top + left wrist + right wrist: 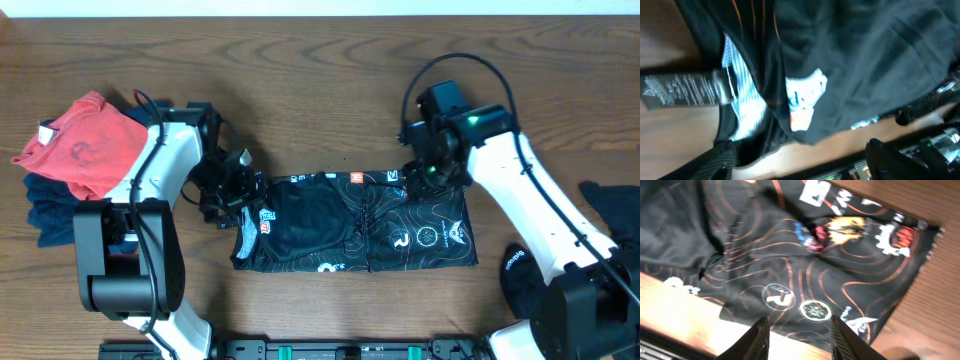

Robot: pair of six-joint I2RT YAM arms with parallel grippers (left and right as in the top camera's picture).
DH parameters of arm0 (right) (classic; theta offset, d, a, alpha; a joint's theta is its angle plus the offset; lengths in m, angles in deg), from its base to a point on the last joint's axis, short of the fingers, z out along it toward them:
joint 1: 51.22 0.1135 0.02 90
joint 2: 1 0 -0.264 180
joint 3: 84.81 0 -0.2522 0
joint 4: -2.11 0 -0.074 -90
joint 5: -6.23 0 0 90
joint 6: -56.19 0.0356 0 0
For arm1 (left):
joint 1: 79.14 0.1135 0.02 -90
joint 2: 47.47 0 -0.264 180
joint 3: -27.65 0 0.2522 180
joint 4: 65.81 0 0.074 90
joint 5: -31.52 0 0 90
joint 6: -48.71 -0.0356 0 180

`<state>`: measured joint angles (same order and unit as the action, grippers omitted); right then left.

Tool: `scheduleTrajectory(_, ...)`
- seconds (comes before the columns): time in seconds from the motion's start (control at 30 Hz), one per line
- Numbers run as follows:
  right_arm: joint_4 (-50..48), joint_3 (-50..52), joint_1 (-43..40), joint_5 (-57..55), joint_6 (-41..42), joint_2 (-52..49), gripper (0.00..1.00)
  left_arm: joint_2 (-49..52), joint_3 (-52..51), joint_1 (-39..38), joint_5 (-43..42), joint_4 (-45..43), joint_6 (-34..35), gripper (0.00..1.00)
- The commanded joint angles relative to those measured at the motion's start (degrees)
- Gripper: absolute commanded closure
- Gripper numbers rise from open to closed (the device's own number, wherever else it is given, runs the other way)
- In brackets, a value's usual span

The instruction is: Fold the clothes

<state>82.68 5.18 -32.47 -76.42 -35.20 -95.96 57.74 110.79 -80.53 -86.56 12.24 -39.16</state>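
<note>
— So, which step is in hand now?

— I judge it is the pause between two folds. From the left: a pile [70, 165] of other clothes, a red piece on top, lies well apart from the work. Next, the left gripper [232, 188] stands at the left short edge of the shirt [350, 220]. Its wrist view is blurred, but it is apart, not pinching cloth.

— And the shirt itself?

— It lies in the middle of the table [320, 80], between the two arms. It is already a flat rectangle with the sides tucked in. Its long axis runs left to right. The end with the label [685, 90] points to the left gripper, and the end with the round emblems [815, 309] points to the right.

— The right gripper?

— The right gripper [800, 342] hovers at the far right corner of the shirt. Its fingers [756, 340] are apart, with nothing between them. At the right border of the table a dark garment [612, 205] lies alone.

— What does the next move call for?

— In my opinion, a fold across the long axis. The grippers should take the two corners of one short end, lift it low and carry it over to the other end, edge upon edge. The cloth is soft and lies in layers. Each pinch must catch all the layers, otherwise the tucked sides may open.
</note>
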Motion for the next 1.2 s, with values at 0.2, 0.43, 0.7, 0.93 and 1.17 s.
scheduleTrajectory(0.2, 0.2, -0.5, -1.1, -0.9, 1.8, 0.5, 0.62, -0.7, -10.7, 0.0, 3.9, -12.1, -0.1, 0.10)
scheduleTrajectory(0.43, 0.2, -0.5, -1.1, -0.9, 1.8, 0.5, 0.62, -0.7, -15.8, -0.1, 5.6, -17.9, 2.1, 0.11)
scheduleTrajectory(0.7, 0.2, -0.5, -1.0, -0.9, 1.8, 0.5, 0.62, -0.7, -16.4, -0.1, 0.0, -18.8, 2.4, 0.47)
scheduleTrajectory(0.93, 0.2, -0.5, -1.1, -0.9, 1.8, 0.5, 0.62, -0.7, -16.4, -1.7, 0.0, -19.7, 2.4, 0.81)
scheduleTrajectory(1.17, 0.3, -0.5, -1.1, -0.9, 1.8, 0.5, 0.62, -0.9, -15.8, -2.0, 0.0, -20.8, 2.4, 0.94)
